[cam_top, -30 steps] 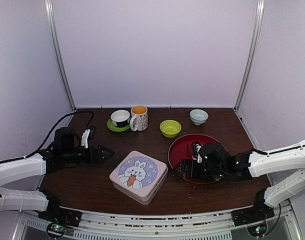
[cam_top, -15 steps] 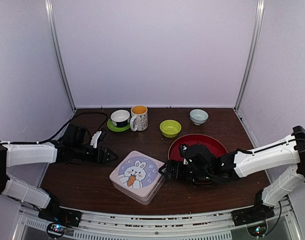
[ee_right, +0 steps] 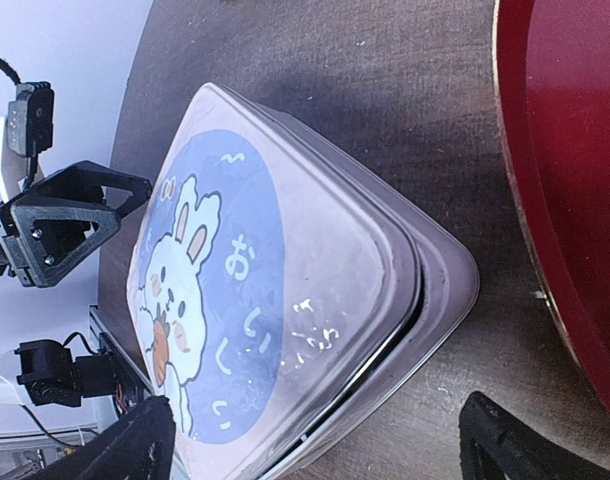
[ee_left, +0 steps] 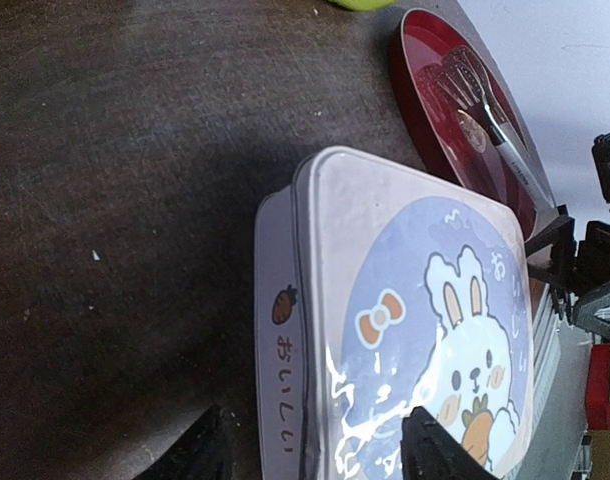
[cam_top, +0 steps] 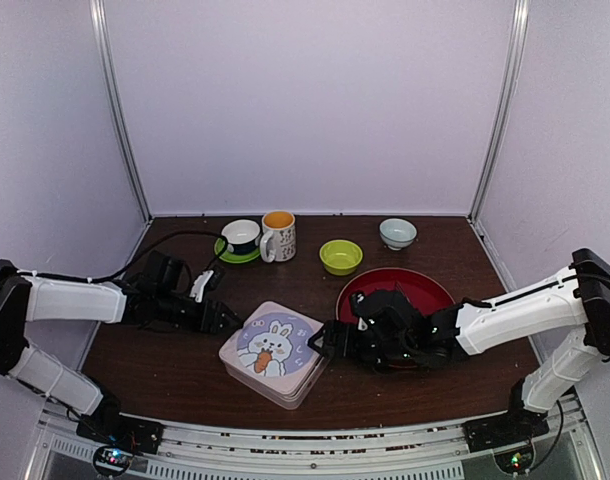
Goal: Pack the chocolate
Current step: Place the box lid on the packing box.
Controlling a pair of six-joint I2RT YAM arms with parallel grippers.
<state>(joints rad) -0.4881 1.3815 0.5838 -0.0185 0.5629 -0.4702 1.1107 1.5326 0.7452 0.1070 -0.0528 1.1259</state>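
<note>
A square pale tin [cam_top: 277, 352] with a rabbit on its lid [ee_left: 425, 300] lies closed at the table's middle front. My left gripper [cam_top: 225, 320] is open at its left corner: one fingertip [ee_left: 210, 450] is beside the wall and the other over the lid, both apart from the tin. From the other side, my right gripper [cam_top: 325, 340] is open wide around the right corner [ee_right: 435, 280]. Behind them, a red plate [cam_top: 410, 285] holds metal tongs [ee_left: 485, 100]. A small brown piece [ee_left: 472, 126] beside them may be chocolate. The rest is hidden by my right arm.
Along the back stand a cup on a green saucer [cam_top: 241, 237], a white mug [cam_top: 279, 236], a green bowl [cam_top: 341, 257] and a pale bowl [cam_top: 398, 233]. White walls close in the left, right and back sides.
Both arms have moved inward to the tin, the left from the table's left side, the right off the red plate. The left jaws have narrowed; the right have stayed wide.
</note>
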